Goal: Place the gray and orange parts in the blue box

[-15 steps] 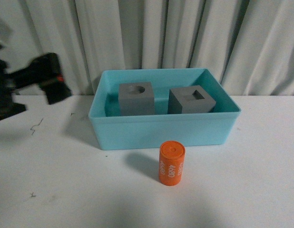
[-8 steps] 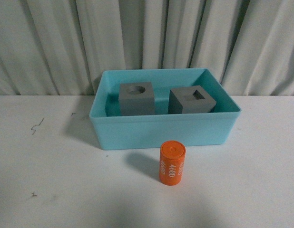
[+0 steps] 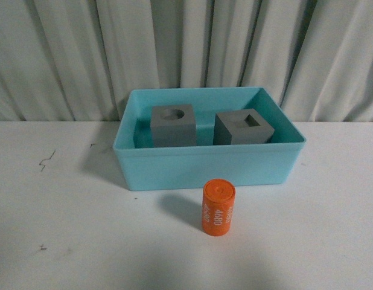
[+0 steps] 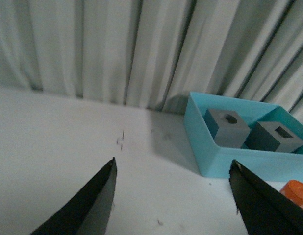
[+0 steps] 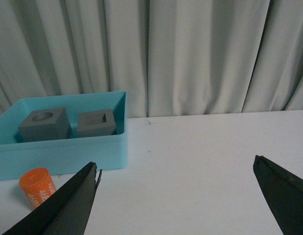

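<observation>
Two gray cubes sit inside the blue box (image 3: 204,166): one with a round hole (image 3: 173,125) on the left, one with a square hole (image 3: 242,127) on the right. An orange cylinder (image 3: 218,207) printed "4680" stands upright on the table just in front of the box. Neither arm shows in the front view. My left gripper (image 4: 173,166) is half open over bare table, with the box (image 4: 225,164), both cubes and the orange cylinder (image 4: 296,192) off to one side. My right gripper (image 5: 176,164) is open above bare table, apart from the box (image 5: 68,152) and cylinder (image 5: 37,187).
A white table (image 3: 66,229) with a few small dark marks carries everything. A pale pleated curtain (image 3: 186,48) hangs close behind the box.
A dark arm seen at the far left of the front view earlier has drawn out of the picture. The box, cubes and cylinder have not moved.
</observation>
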Tool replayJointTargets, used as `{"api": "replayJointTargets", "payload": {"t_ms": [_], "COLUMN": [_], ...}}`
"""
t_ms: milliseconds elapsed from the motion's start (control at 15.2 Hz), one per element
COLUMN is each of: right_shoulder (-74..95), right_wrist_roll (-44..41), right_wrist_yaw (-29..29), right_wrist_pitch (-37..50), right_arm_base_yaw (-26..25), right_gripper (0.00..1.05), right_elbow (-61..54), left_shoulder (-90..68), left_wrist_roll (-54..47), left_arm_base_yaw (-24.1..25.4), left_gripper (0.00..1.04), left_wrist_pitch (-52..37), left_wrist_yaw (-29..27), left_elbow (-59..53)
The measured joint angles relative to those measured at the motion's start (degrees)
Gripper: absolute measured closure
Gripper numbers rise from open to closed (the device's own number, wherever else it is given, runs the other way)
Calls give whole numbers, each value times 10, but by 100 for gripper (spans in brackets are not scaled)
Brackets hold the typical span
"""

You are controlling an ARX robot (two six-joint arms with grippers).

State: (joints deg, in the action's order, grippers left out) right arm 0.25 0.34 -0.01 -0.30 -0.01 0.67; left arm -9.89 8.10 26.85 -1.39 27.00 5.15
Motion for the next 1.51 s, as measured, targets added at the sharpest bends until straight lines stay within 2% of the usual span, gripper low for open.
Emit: {"api": "replayJointTargets", "payload": {"t_ms": [132, 329, 461, 526, 592, 1447, 1513], "right_shoulder": [0, 0, 0, 0, 0, 0, 0], "right_wrist_roll": [0, 0, 0, 0, 0, 0, 0], "right_wrist_yaw": [0, 0, 0, 0, 0, 0, 0], "right_wrist_pitch": [0, 1, 1, 1, 1, 1, 1], "right_arm_base_yaw": [0, 0, 0, 0, 0, 0, 0], "right_gripper": [6, 6, 6, 6, 6, 6, 6], "right_elbow": [0, 0, 0, 0, 0, 0, 0], "left_shoulder": [38, 60, 71, 90, 93, 95, 95], "left_wrist_roll": [-60, -71, -72, -71, -73, -73, -73], "left_arm_base_yaw": [-86, -152, -189, -241, -275, -269, -269], "left_gripper": [69, 102, 103, 103, 103, 103, 97], "left_wrist_pitch": [-3, 8, 14, 12, 23, 16, 16], "left_wrist_yaw": [-86, -151, -191, -248, -259, -270, -270], "left_elbow": [-8, -20, -24, -37, -45, -45, -45]}}
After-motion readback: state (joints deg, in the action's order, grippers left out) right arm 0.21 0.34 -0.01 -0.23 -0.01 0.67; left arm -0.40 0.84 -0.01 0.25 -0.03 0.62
